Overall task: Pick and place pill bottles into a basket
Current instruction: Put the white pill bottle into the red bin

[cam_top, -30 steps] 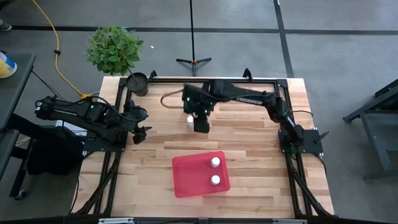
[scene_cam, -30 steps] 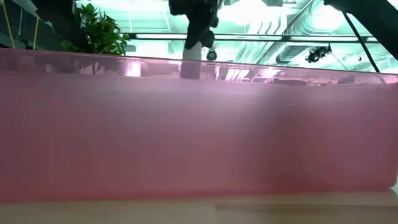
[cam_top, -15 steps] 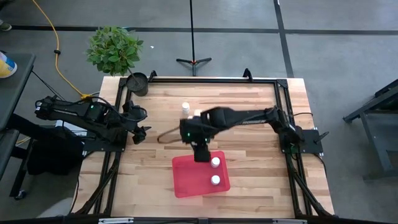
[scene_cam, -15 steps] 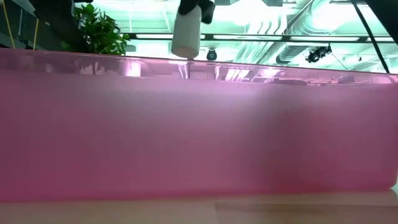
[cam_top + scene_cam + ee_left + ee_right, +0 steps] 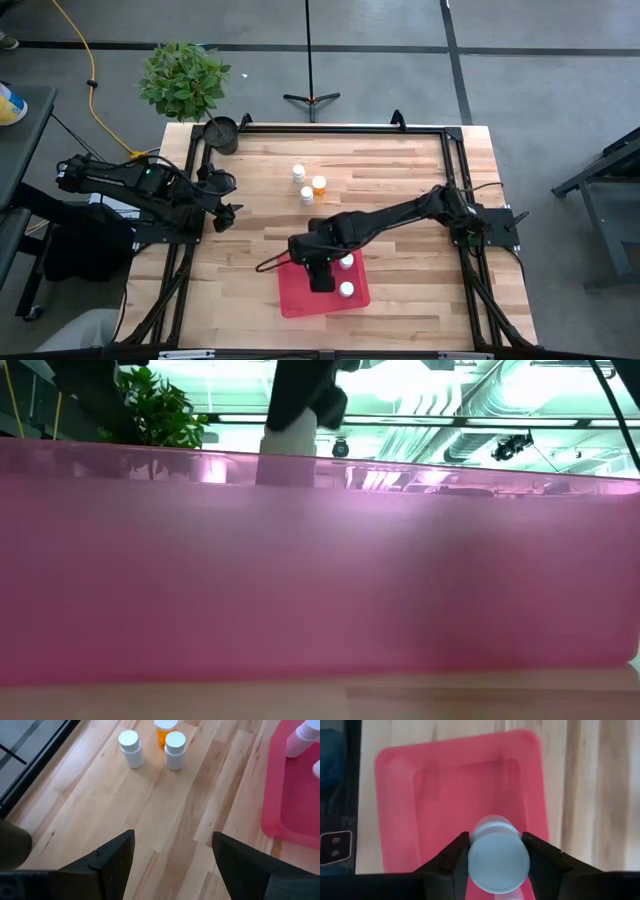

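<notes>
So my right end effector point(image 5: 495, 852) is clamped on a pale pill bottle point(image 5: 498, 855) over the red basket point(image 5: 300, 295). Drop it tilted and it could knock the two bottles point(image 5: 346, 275) inside. Farther back, three more point(image 5: 306, 184) wait; the left end effector point(image 5: 170, 855) idles open.

Right end effector point(image 5: 320, 277) reaches mid-table, fingers clamped; left end effector point(image 5: 226, 205) waits, fingers apart.
</notes>
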`<state>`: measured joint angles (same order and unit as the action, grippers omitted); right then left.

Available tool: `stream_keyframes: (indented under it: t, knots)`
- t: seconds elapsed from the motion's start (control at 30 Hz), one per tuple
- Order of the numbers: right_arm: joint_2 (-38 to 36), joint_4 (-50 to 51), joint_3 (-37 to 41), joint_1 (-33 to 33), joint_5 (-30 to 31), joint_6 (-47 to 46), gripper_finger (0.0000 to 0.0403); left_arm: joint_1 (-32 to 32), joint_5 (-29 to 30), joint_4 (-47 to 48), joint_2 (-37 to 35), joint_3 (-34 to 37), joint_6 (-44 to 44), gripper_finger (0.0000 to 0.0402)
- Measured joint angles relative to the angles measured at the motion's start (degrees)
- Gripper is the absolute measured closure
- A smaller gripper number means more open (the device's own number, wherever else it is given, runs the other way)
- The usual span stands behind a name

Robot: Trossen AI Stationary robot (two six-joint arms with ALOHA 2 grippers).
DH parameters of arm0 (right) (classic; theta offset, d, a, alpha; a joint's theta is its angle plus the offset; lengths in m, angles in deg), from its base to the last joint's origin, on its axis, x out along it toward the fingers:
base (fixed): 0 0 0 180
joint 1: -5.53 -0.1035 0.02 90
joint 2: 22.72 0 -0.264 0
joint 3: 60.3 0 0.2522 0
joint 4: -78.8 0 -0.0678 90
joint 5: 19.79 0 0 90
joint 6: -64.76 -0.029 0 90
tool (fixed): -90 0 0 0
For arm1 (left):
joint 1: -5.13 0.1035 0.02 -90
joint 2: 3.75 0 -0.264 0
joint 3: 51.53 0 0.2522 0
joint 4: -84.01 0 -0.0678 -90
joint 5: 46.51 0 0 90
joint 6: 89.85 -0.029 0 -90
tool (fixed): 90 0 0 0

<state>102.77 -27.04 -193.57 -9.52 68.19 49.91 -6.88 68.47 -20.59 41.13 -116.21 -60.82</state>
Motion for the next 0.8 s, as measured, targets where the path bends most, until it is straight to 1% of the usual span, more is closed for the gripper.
stream_keyframes:
  t: [0.13,0.3,0.8]
  knots:
    - [0.0,-3.1,4.3,-1.0,-0.3,-2.1,0.0257,0.0,-0.6,0.0,0.0,0.0,0.8,0.0103]
    - [0.0,-5.0,7.3,-1.6,-0.2,-4.1,0.0257,0.0,-0.6,0.1,0.0,0.0,1.0,0.0103]
    - [1.0,-5.1,8.0,-1.0,0.2,-5.6,0.0257,0.0,-0.6,0.5,0.0,0.0,1.3,0.0103]
